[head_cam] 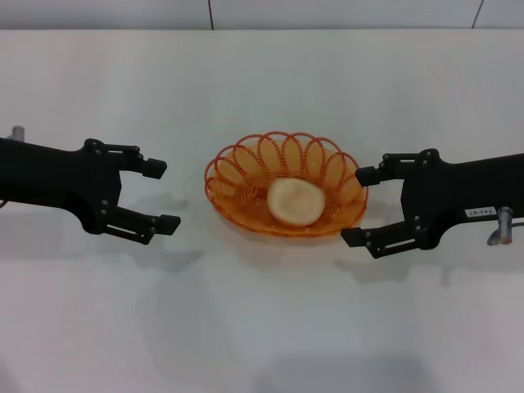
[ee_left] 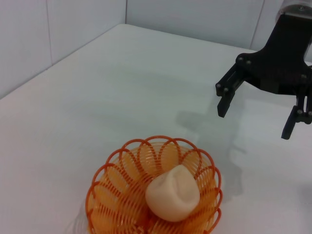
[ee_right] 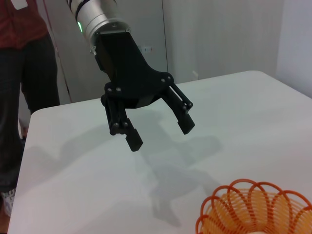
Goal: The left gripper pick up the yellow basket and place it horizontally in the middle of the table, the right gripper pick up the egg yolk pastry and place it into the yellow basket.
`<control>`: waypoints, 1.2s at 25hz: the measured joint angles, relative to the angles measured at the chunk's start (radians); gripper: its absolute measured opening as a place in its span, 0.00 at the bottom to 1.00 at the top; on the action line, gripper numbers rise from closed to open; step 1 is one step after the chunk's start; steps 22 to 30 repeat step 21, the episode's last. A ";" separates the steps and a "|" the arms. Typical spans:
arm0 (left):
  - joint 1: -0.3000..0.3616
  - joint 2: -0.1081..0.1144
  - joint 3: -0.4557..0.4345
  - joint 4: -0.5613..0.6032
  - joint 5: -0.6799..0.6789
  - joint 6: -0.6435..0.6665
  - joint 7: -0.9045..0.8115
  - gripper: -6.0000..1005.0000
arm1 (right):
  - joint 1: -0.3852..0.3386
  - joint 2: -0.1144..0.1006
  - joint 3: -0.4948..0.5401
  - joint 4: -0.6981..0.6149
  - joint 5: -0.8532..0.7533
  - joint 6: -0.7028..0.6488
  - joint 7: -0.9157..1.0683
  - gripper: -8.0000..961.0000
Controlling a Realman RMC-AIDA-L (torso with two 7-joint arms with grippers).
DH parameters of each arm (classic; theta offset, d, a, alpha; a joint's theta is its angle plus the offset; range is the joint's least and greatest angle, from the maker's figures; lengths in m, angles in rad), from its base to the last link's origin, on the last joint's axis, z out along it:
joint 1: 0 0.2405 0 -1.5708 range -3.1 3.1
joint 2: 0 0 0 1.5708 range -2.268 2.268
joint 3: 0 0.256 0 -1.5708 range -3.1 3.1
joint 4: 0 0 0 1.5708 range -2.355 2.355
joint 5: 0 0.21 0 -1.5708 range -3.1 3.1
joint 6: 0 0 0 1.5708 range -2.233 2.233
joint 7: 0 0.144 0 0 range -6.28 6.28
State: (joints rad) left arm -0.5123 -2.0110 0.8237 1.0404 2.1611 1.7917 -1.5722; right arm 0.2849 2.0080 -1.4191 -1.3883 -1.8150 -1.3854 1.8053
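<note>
The egg yolk pastry (head_cam: 295, 202) sits inside the yellow basket (head_cam: 237, 168), mid-table. The left gripper (head_cam: 160, 195) and right gripper (head_cam: 360, 206) wait on either side, both wide open and holding nothing. A careless swing could bump the basket and tip it. The white table (head_cam: 262, 327) meets a pale wall.
</note>
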 joint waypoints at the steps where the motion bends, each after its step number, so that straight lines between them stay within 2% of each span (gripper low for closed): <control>1: 0.000 0.000 0.000 0.000 0.000 0.000 -0.001 0.88 | 0.000 0.000 0.000 -0.001 0.000 -0.001 0.000 0.91; 30: -0.006 0.000 0.000 0.001 -0.002 0.013 -0.011 0.88 | 0.001 0.000 0.000 -0.004 0.000 -0.013 0.001 0.91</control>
